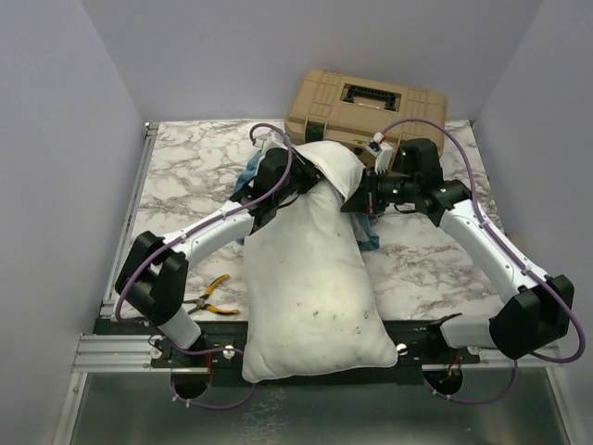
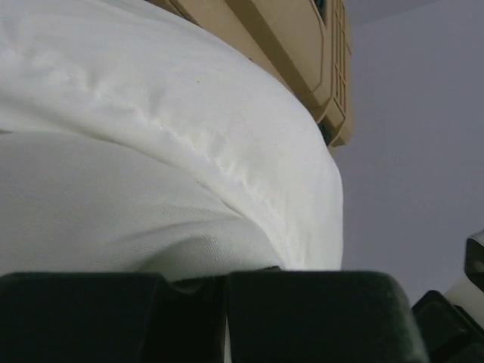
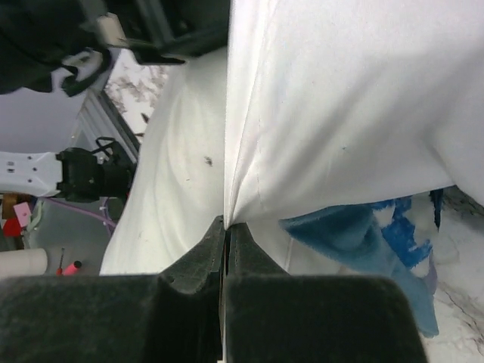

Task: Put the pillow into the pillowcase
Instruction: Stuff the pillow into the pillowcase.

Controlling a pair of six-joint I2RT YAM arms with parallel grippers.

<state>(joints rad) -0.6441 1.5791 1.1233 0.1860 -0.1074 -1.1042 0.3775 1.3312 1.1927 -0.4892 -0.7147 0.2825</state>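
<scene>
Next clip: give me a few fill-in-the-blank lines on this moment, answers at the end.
1. The box beyond the pillow is ___ in colour.
2. The pliers lie on the table near the ___ arm.
3. The right gripper is ___ on white fabric.
4. The cloth below that fabric is ___.
Missing words: tan; left; shut; blue.

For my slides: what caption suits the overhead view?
Left claw and right claw pinch white fabric at the far end of a plump white stuffed pillow.
</scene>
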